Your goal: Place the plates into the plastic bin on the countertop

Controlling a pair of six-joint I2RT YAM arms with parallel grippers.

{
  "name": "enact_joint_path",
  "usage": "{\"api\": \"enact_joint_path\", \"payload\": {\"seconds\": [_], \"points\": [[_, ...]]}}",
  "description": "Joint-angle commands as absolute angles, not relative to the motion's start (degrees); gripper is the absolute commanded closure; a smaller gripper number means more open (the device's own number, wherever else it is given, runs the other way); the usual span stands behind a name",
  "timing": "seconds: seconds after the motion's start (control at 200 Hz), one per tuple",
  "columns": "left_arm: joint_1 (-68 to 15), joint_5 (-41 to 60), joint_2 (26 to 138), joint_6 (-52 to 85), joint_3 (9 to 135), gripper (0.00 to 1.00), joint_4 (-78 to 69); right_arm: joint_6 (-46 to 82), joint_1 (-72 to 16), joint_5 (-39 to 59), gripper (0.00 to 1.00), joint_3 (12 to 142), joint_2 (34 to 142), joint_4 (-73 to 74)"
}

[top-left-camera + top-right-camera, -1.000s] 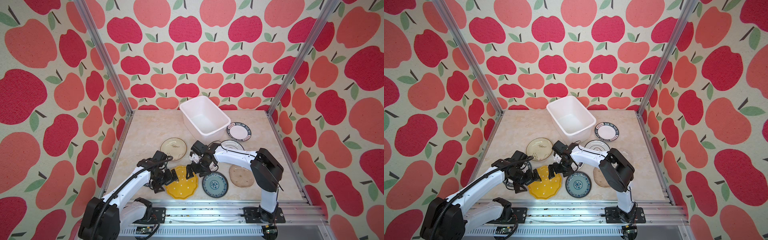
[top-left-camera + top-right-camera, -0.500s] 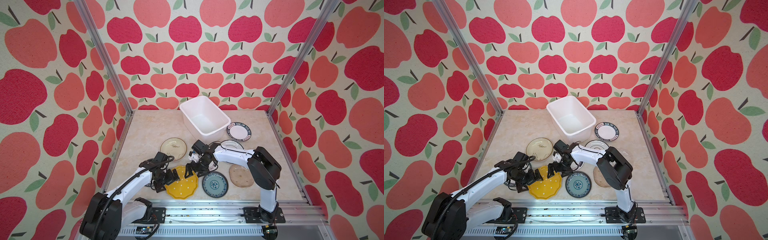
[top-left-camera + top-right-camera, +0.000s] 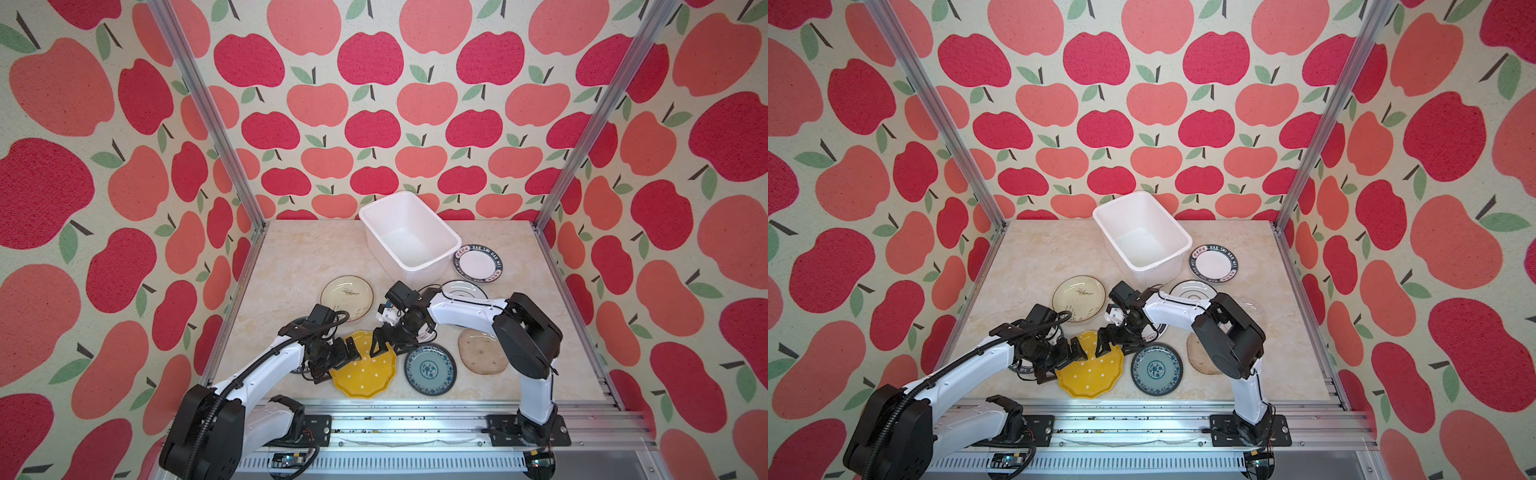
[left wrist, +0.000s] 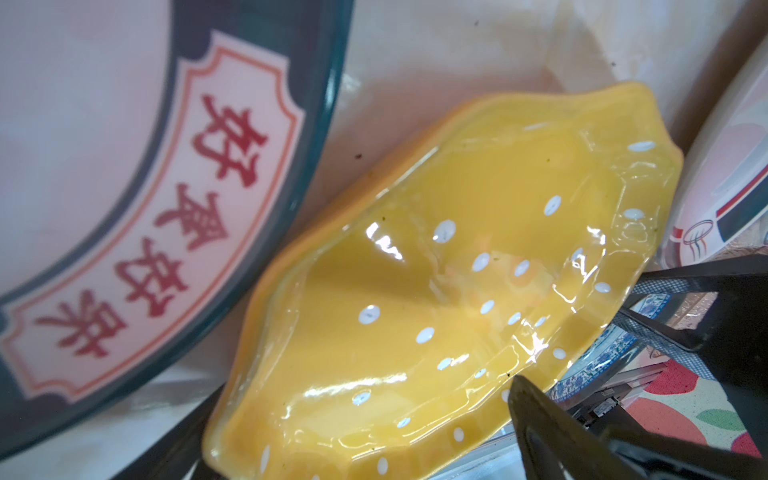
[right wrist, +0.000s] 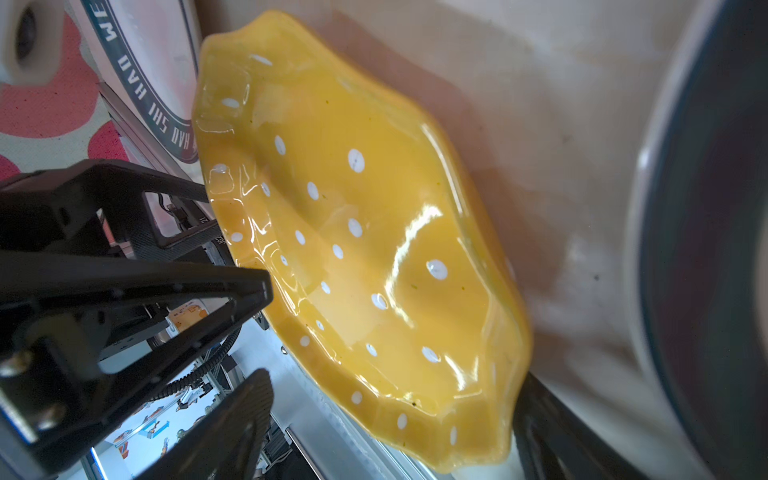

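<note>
A yellow scalloped plate (image 3: 365,372) with white dots lies near the countertop's (image 3: 299,257) front edge. My left gripper (image 3: 336,361) is open at its left rim, and in the left wrist view that rim (image 4: 415,291) sits between the jaws. My right gripper (image 3: 386,347) is open at the plate's far rim, and in the right wrist view one finger stands on each side of the plate (image 5: 353,249). The white plastic bin (image 3: 432,266) stands empty at the back. Other plates lie around: cream (image 3: 347,293), blue-patterned (image 3: 430,370), beige oval (image 3: 482,353), dark-rimmed (image 3: 478,264).
A white ringed plate (image 3: 463,289) lies under the right arm. Another dark-rimmed plate (image 4: 124,208) lies under my left arm beside the yellow one. A clear glass plate (image 3: 1252,307) sits right of the arm. Aluminium rails (image 3: 415,415) edge the front, and apple-print walls close the sides.
My left gripper has slid a little to the right, further onto the yellow plate's rim. The right gripper's jaws have narrowed slightly. The plates have not moved.
</note>
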State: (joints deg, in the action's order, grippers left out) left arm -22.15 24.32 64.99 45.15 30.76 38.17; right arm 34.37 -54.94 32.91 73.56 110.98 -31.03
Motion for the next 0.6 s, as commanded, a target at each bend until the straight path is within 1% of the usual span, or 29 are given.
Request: {"api": "enact_joint_path", "payload": {"seconds": [0.0,0.23,0.435,0.595], "points": [[-22.4,26.5,64.5,43.4,30.7,0.01,36.0,31.1,-54.5,33.6,0.12,73.4,107.2,-29.8],[-22.4,27.8,64.2,43.7,30.3,0.01,34.9,29.4,-54.5,33.5,0.13,72.0,104.2,-28.1],[-22.5,27.9,63.9,43.8,30.2,0.01,34.9,29.5,-54.3,35.0,0.13,72.6,106.1,-28.2],[-22.4,27.3,63.1,43.9,29.9,0.01,35.5,28.2,-54.3,29.8,0.14,74.5,106.8,-32.0]]}}
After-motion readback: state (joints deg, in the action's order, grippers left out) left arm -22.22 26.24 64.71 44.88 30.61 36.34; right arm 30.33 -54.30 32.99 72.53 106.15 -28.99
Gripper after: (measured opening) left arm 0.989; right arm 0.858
